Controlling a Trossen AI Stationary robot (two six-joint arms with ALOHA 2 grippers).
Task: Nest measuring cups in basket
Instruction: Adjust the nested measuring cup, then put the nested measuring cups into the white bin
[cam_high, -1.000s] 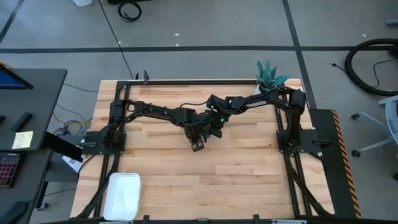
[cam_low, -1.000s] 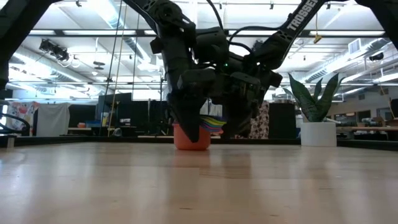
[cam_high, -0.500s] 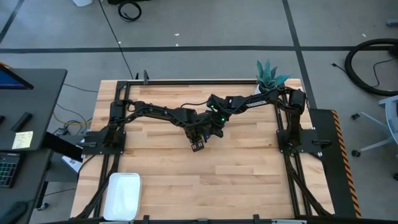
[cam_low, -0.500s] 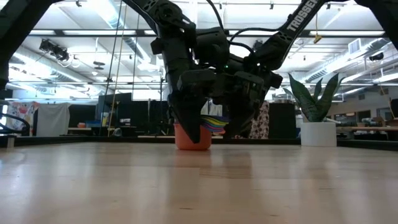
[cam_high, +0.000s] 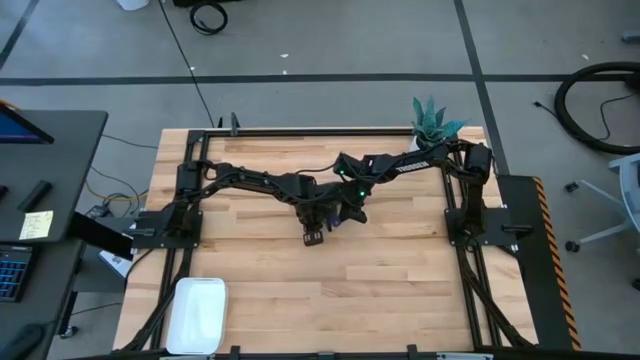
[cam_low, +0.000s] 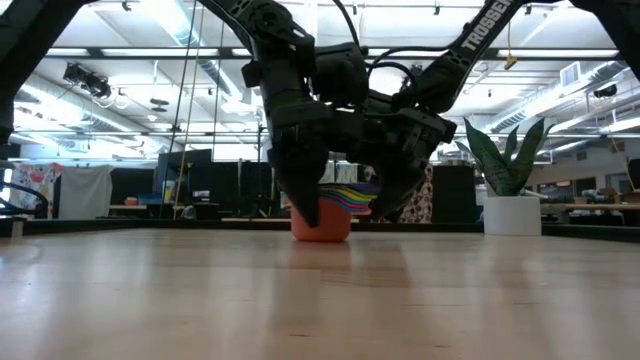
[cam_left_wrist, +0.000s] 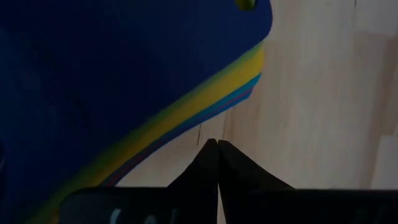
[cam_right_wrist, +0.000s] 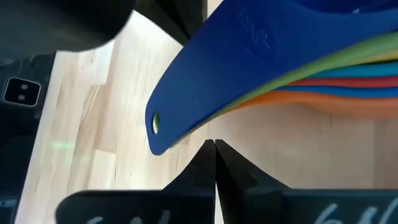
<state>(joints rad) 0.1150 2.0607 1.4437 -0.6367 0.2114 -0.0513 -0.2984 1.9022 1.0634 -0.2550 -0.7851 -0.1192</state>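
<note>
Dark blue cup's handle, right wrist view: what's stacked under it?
Under the dark blue cup's handle lie green, yellow, red, light blue and orange handles, fanned above the table. The cup bowls themselves are mostly out of frame.

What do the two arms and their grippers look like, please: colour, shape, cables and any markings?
Both arms are dark, almost black, built of slim jointed segments with black cables looping along them. The right arm carries white TROSSEN lettering, and a small green light glows near where the arms meet. The fingers of each gripper are dark and taper to thin points. The left arm shows no readable marking.
</note>
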